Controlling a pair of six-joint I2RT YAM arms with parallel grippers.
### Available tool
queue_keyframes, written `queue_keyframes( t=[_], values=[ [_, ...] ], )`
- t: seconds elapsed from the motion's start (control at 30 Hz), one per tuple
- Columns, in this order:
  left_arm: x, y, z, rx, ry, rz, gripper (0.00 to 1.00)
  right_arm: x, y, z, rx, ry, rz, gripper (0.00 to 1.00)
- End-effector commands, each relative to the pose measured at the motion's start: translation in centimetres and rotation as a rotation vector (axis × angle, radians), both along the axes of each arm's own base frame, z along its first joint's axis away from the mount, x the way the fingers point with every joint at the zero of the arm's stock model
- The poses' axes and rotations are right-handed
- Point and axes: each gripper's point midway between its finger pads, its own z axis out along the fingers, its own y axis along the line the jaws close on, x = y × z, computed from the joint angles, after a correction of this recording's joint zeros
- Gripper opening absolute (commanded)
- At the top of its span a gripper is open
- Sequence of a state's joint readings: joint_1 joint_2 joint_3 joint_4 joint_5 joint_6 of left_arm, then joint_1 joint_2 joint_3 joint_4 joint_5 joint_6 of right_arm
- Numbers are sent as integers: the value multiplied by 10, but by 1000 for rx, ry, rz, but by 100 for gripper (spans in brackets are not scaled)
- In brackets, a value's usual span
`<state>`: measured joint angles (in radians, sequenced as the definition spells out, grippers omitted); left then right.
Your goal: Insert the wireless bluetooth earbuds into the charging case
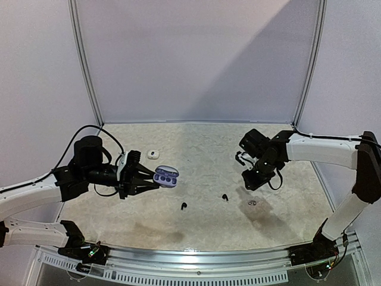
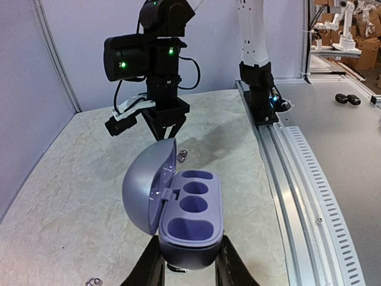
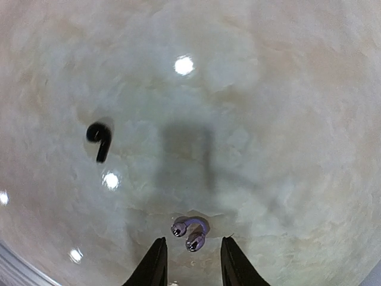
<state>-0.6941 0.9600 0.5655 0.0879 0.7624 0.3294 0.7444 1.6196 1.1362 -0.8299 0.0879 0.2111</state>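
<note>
My left gripper is shut on the lilac charging case and holds it above the table. In the left wrist view the case is open, its lid swung left and its wells empty, with my fingers clamped on its sides. A silvery-grey earbud lies on the table just ahead of my right gripper, which is open and holds nothing. That earbud sits below the right gripper. Two black earbuds lie mid-table; one black earbud shows in the right wrist view.
A small white object rests on the table behind the left gripper. A small silvery piece lies at the lower left of the left wrist view. The metal rail runs along the near edge, and white walls close the back and sides.
</note>
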Motion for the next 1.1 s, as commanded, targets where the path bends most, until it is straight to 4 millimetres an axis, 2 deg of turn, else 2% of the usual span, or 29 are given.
queue_keyframes(
  t=[0.0,0.07,0.23,0.43,0.7,0.87,1.07],
  values=[
    [-5,2,1,3,-4,-8,0,-16,-7,-21,-43,114,463,32],
    [-6,3,0,6,0,-6,0,-10,-14,-25,-39,127,485,32],
    [-6,2,0,11,0,-8,0,-8,-17,-36,-41,158,554,32],
    [-4,2,-2,18,0,-6,0,-23,-25,-56,-45,238,598,32],
    [-4,3,-4,26,4,-8,0,-35,-32,-69,-54,292,588,31],
    [-4,3,-4,28,1,-8,0,-44,-33,-66,-37,321,571,30],
    [-5,3,-6,29,4,-11,0,-54,-43,-64,-66,343,566,27]
  ],
)
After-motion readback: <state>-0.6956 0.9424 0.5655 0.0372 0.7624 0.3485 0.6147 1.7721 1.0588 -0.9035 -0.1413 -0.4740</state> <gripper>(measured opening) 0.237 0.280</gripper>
